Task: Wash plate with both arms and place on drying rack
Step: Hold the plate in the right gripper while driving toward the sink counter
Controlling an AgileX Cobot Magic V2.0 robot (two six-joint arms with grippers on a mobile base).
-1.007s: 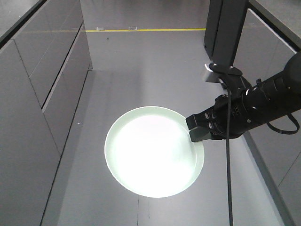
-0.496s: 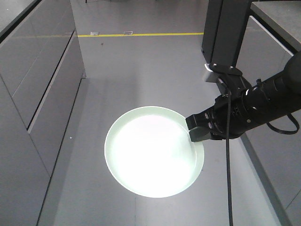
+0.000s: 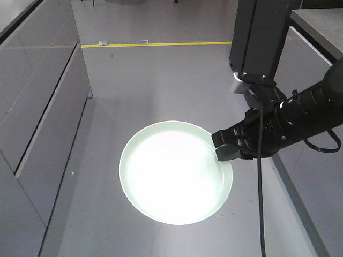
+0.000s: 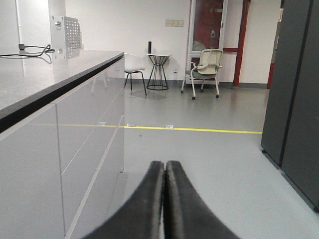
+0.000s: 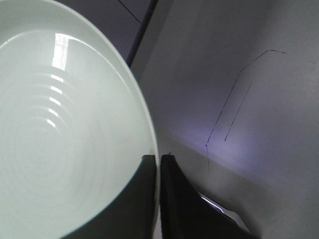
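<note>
Plate (image 3: 171,184) sits in the lower middle of the front-facing frame, pale mint-green, its face turned up to the camera and glaring white under the light; grey floor (image 3: 161,85) lies beneath it. My right gripper (image 3: 220,152) has it by the rim on the right side of the frame, pinched tight on the edge; my right arm (image 3: 300,115) reaches in from the right edge, black, with a black cable (image 3: 261,203) hanging down in front of it. A dark column (image 3: 257,32) fills the upper right of that frame; grey cabinets (image 3: 37,112) run down the left side; a yellow line (image 3: 161,44) crosses the floor near the top.

In the right wrist view the plate fills the left half, glossy, with faint rings on its face; my fingers (image 5: 179,199) rise from the bottom middle, narrow, one on each side of the rim, so that the edge runs down between them; thin scratch lines (image 5: 234,99) mark the floor on the right.

My left gripper (image 4: 164,164) shows at the bottom middle of the left wrist view; its two black fingers are pressed together along their length and nothing lies between them. A grey counter (image 4: 50,69) takes up the left of that frame; a pale chair (image 4: 205,67) and a small dark table (image 4: 158,69) stand by the far wall in the upper middle.
</note>
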